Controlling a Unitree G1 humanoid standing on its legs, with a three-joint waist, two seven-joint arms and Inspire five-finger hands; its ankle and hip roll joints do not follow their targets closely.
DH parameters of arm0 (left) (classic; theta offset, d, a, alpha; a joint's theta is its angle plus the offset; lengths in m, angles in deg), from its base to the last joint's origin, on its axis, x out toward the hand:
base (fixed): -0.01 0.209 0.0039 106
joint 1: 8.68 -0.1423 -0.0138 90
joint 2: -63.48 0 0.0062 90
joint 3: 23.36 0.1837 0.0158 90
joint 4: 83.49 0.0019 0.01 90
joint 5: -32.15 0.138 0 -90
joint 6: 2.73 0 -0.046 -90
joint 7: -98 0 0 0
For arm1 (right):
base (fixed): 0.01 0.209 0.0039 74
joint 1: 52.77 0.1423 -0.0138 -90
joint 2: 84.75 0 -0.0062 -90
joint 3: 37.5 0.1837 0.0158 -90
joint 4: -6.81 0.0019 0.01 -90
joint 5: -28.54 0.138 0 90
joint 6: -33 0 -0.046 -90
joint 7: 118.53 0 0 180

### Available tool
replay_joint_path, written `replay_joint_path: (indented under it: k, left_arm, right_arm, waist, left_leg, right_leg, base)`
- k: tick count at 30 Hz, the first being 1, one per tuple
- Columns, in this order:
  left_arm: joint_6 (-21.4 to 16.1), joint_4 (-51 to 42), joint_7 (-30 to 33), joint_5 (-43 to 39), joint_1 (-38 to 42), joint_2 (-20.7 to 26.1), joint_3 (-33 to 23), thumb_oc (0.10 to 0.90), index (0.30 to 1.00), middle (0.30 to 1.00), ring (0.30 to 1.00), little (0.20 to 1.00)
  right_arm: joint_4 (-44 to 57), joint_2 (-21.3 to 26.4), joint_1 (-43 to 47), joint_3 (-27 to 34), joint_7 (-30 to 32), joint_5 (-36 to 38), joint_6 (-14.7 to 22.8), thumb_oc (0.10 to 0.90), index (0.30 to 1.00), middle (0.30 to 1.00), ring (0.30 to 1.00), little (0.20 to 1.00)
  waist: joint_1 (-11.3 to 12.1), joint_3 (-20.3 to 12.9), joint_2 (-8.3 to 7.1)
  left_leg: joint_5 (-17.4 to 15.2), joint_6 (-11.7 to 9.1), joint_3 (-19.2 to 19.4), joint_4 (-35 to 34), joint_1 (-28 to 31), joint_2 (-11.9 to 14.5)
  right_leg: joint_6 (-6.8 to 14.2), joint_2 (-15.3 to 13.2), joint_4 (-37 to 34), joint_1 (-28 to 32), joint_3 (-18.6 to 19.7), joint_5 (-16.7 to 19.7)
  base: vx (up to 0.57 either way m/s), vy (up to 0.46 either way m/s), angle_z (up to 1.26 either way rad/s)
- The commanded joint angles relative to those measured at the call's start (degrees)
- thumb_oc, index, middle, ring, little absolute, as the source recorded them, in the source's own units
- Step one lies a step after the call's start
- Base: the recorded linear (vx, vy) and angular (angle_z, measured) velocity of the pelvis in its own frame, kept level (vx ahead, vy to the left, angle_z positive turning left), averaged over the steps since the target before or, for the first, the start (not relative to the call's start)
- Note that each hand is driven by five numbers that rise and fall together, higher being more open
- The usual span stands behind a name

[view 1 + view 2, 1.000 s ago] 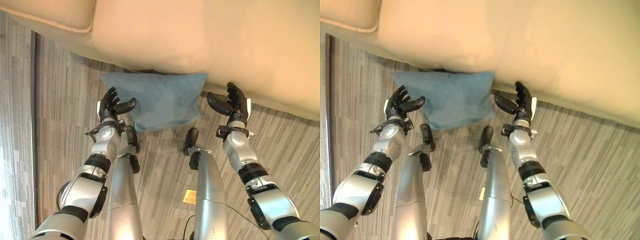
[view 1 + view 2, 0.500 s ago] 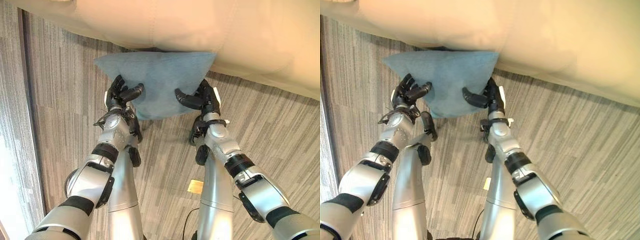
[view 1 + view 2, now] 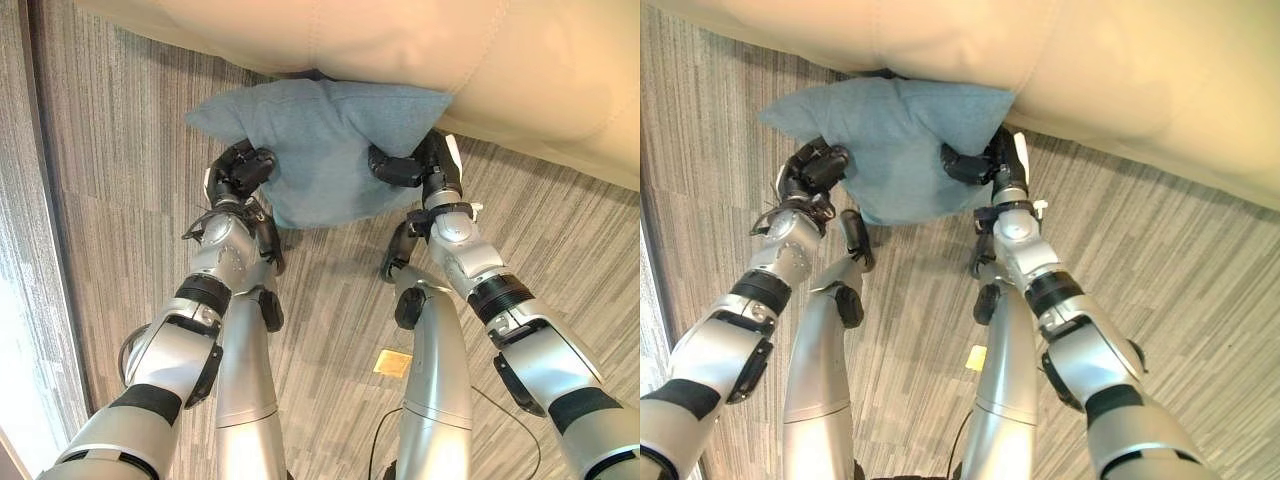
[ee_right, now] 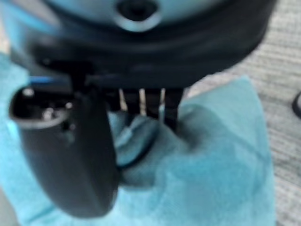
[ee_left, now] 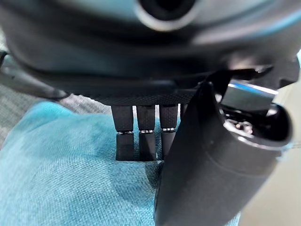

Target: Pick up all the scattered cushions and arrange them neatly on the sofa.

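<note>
Blue cushion [image 3: 325, 150] pinched: left hand [image 3: 238, 172], right hand [image 3: 415, 165]; sofa [image 3: 480, 70] behind.

**Four views on one blue cushion**

Both eye views look steeply down from the head, side by side, over both arms to the carpet floor [image 3: 110, 150] and the cream sofa [image 3: 520, 60] edge. They share the blue cushion [image 3: 320, 150]. Each wrist view looks along its own hand from very close: left hand [image 5: 207, 160], right hand [image 4: 70, 150], with cushion fabric just beyond.
</note>
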Motion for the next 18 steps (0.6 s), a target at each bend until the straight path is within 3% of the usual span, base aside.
replay_joint_path:
  k: [1,8,13,16,18]
  left_arm:
    - [-4.51,-5.88,-3.08,0.76,-2.49,-5.17,2.32,0.400,0.300,0.300,0.300,0.300]
    - [-7.23,-14.39,-0.45,5.40,-5.11,-3.50,1.41,0.400,0.300,0.300,0.300,0.300]
    - [-8.99,-25.85,0.10,7.04,-11.92,-4.17,0.02,0.400,0.300,0.300,0.300,0.300]
    - [-9.62,-34.55,-1.53,8.15,-19.02,-5.88,-1.19,0.400,0.300,0.300,0.300,0.300]
    - [-9.76,-36.13,-2.34,8.66,-21.21,-6.38,-1.20,0.400,0.300,0.300,0.300,0.300]
  right_arm:
    - [6.28,-9.68,0.43,-1.95,-0.11,-4.69,5.53,0.400,0.300,0.300,0.300,0.300]
    - [13.72,-6.67,-4.06,3.51,3.59,-8.67,7.45,0.400,0.300,0.300,0.300,0.300]
    - [24.54,-6.10,-14.55,9.17,4.06,-8.25,10.10,0.400,0.300,0.300,0.300,0.300]
    - [30.73,-6.74,-26.12,12.32,1.54,-7.18,11.79,0.400,0.300,0.300,0.300,0.300]
    - [31.83,-6.99,-28.97,12.80,0.79,-7.53,12.08,0.400,0.300,0.300,0.300,0.300]
  waist:
    - [0.19,-10.76,0.56]
    - [0.04,-11.90,0.24]
    - [-0.37,-12.69,0.17]
    - [-1.35,-12.80,-0.01]
    - [-1.61,-12.89,-0.15]
  left_leg:
    - [-6.40,1.88,-4.38,2.76,-3.84,-3.50]
    - [-5.75,1.65,-5.10,0.64,-3.27,-3.38]
    - [-5.28,1.50,-5.16,-2.61,0.18,-2.86]
    - [-4.49,1.21,-5.01,-8.09,7.70,-2.49]
    - [-4.39,1.19,-4.99,-9.72,10.23,-2.59]
  right_leg:
    - [4.76,0.94,-1.56,-0.24,2.06,-2.39]
    - [5.18,1.22,-3.15,0.65,1.46,-1.64]
    - [5.53,1.47,-5.84,4.26,0.55,-1.27]
    - [5.88,1.57,-10.46,11.38,-0.45,0.04]
    - [6.02,1.56,-11.94,13.55,-0.73,0.45]
  base:
    - [-0.01,-0.006,0.09]
    - [-0.01,-0.002,0.05]
    - [0.00,0.000,0.00]
    - [0.00,0.000,0.00]
    - [0.02,0.002,0.04]
